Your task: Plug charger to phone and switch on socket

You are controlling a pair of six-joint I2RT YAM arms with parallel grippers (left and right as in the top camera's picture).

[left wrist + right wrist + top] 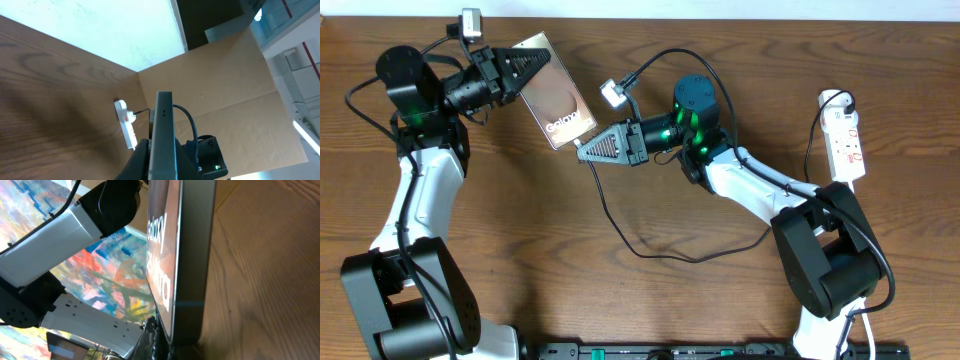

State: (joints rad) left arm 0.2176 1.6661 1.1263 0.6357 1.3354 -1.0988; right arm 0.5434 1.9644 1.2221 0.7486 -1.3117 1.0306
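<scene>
Phone is clamped at its plain end by left gripper. Right gripper, at the phone's lettered end, is closed on charger, plug tip hidden. Judged rigid, glossy and slippery: hold by the edges. Socket lies well right of the phone.

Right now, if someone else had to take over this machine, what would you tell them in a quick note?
The left gripper is shut on the phone, held flat, screen up.
The right gripper is shut on the charger tip, at the phone's lower end.
Whether the plug is seated cannot be told.
The socket lies off to the right, no gripper near it.
Left to do: confirm the plug-in, then switch the socket on.
</scene>
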